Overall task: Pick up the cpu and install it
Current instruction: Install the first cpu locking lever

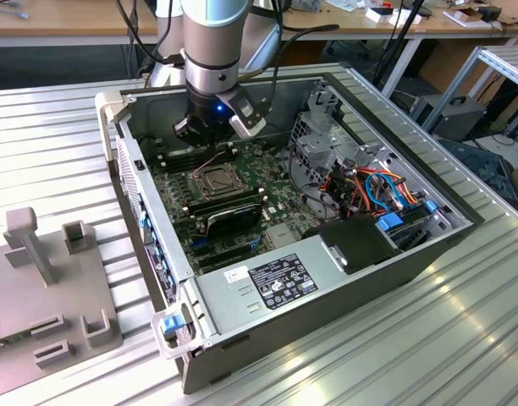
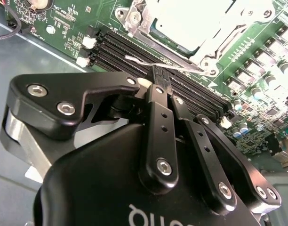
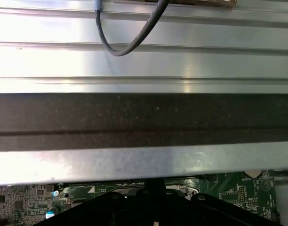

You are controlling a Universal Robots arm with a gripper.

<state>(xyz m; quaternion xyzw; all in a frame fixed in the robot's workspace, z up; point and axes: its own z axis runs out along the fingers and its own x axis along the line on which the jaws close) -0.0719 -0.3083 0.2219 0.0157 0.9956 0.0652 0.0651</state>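
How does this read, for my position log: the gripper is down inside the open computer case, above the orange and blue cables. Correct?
No. The gripper is down inside the open computer case, but above the green motherboard, at the black memory slots beside the socket, not above the orange and blue cables. The exterior and second wrist views show this.

Exterior view: one computer case (image 1: pixel 310 338) is counted, and inside it one motherboard (image 1: pixel 170 199), one socket (image 1: pixel 215 178), one black oblong card (image 1: pixel 234 222) and one power supply (image 1: pixel 276 283). One robot arm (image 1: pixel 212 42) and one gripper (image 1: pixel 201 127) are counted. One grey fixture (image 1: pixel 39 288) is logged at the exterior view's left. Second wrist view: one cpu (image 2: pixel 191 21) and four memory slots (image 2: pixel 130 54) are counted. First wrist view: one cable (image 3: pixel 130 44) is counted.
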